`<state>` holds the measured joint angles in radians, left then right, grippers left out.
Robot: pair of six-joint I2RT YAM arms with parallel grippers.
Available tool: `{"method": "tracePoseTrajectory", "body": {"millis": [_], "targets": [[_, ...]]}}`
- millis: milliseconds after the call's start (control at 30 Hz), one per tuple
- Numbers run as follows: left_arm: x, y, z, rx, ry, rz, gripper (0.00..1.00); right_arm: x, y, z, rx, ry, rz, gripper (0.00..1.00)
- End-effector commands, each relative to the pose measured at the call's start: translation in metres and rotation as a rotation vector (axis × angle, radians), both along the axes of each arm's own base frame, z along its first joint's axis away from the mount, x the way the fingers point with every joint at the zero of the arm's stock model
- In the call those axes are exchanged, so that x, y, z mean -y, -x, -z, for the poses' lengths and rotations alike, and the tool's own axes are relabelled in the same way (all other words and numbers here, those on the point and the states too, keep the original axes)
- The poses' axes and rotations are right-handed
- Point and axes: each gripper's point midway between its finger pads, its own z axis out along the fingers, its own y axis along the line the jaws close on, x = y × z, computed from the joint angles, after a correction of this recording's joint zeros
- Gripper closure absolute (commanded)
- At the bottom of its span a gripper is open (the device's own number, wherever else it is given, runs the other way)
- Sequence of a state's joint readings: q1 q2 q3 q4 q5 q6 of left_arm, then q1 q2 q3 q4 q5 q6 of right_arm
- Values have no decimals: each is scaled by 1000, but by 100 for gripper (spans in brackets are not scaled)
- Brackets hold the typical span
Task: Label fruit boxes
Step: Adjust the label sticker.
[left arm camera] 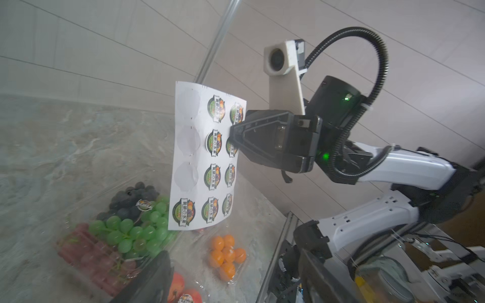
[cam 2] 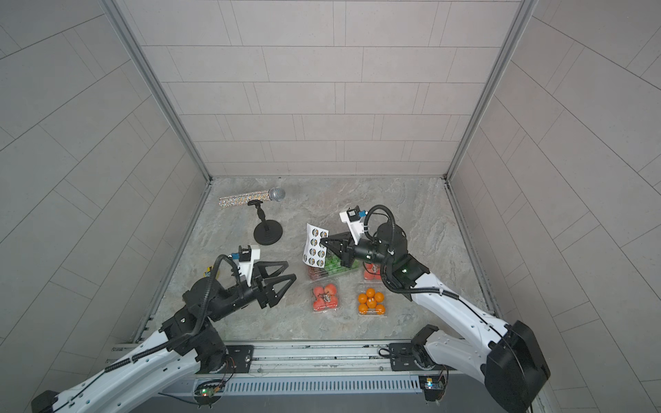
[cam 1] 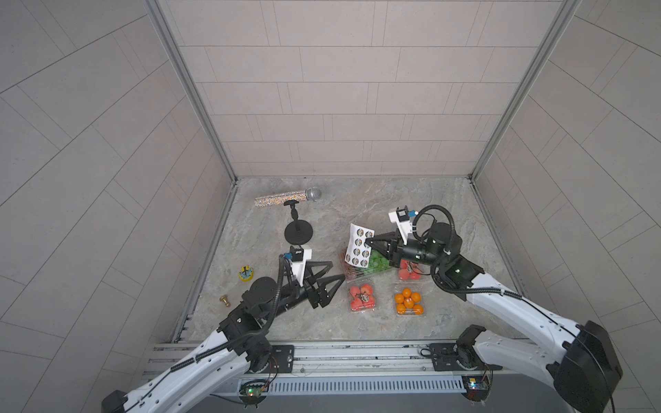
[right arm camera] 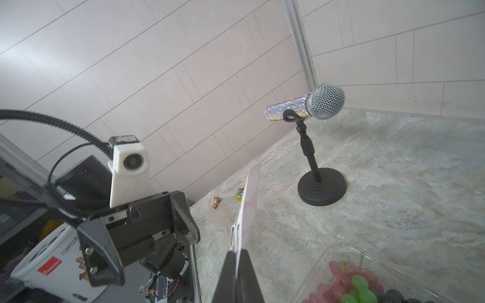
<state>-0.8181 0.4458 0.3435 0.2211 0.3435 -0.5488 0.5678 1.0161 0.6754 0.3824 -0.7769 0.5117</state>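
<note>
Four in all, clustered on the stone table (cam 1: 304, 321): nearest, the small box of oranges (cam 1: 409, 299) beside the small box of red fruit (cam 1: 362, 297). Just left, left gripper (cam 1: 337, 270) spread wide, gripping nothing. Behind, the large grape box (cam 1: 375, 264) and second red-fruit box (cam 1: 407, 274), partly under the right arm. Above, right gripper (cam 1: 368, 242) pinched tight on the upright sticker sheet (cam 1: 357, 246). Farthest, microphone (cam 1: 286, 199) on its stand.

Twin overhead views (same table (cam 1: 393, 200)), wrist views close-in, face to face

Orange-filled clear box (cam 1: 422, 310), silver-glitter microphone (cam 1: 279, 199)
</note>
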Motion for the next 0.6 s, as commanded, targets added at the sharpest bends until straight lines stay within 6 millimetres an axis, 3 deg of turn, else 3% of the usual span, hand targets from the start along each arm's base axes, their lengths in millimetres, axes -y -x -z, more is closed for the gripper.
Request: {"method": "tracePoseTrajectory", "body": {"millis": [0, 100, 200, 567], "targets": [[3, 11, -24, 64, 44, 63, 20, 3, 36, -18, 102, -30, -143, 100], [9, 13, -25, 111, 29, 94, 23, 5, 56, -36, 144, -101, -219, 100], [18, 22, -31, 153, 54, 173, 28, 7, 62, -47, 162, -137, -242, 100], [20, 33, -34, 221, 75, 227, 54, 2, 60, -46, 94, -188, -276, 100]]}}
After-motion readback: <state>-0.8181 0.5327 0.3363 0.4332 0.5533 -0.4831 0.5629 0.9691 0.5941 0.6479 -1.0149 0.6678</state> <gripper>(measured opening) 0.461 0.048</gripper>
